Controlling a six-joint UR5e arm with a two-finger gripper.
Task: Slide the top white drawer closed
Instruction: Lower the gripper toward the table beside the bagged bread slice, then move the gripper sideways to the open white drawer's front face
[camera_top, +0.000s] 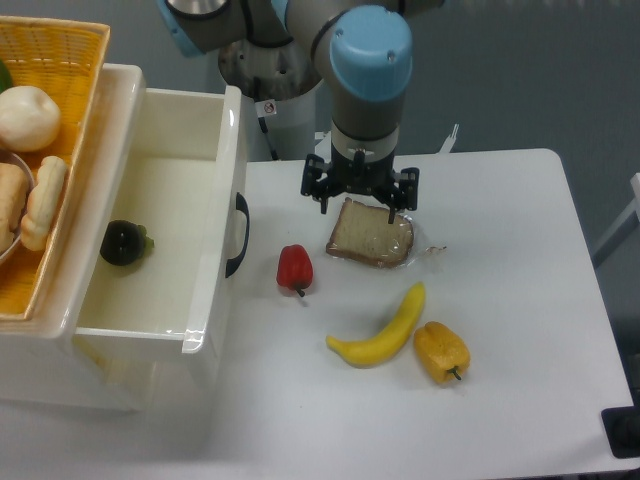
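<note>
**Still open: the top drawer waits for a push on its front**

Clearly, your target, the top white drawer (150, 230), stands pulled well out of the cabinet, its front panel and black arched handle (238, 234) facing the table (520, 330). Inside it lies one small dark vegetable (124, 243), near the left wall.

Take the handle as your landmark. The gripper (360, 198) hangs to the right of it and a little farther back, well apart from it, directly over the far edge of the bread slice (371, 234). Its fingers are spread with nothing between them. A red pepper (294, 268) lies just right of the handle and slightly nearer the camera; a banana (384, 332) and a yellow pepper (441, 351) lie farther right and nearer still.

You should expect the drawer to be light, rigid plastic, glossy and likely slick, so a grip on the panel edge could slip. You need no hold at all, in my judgement: press flat against the front panel beside the handle, near its middle, so the box runs straight and does not skew. Mind the red pepper on your way in.
</note>
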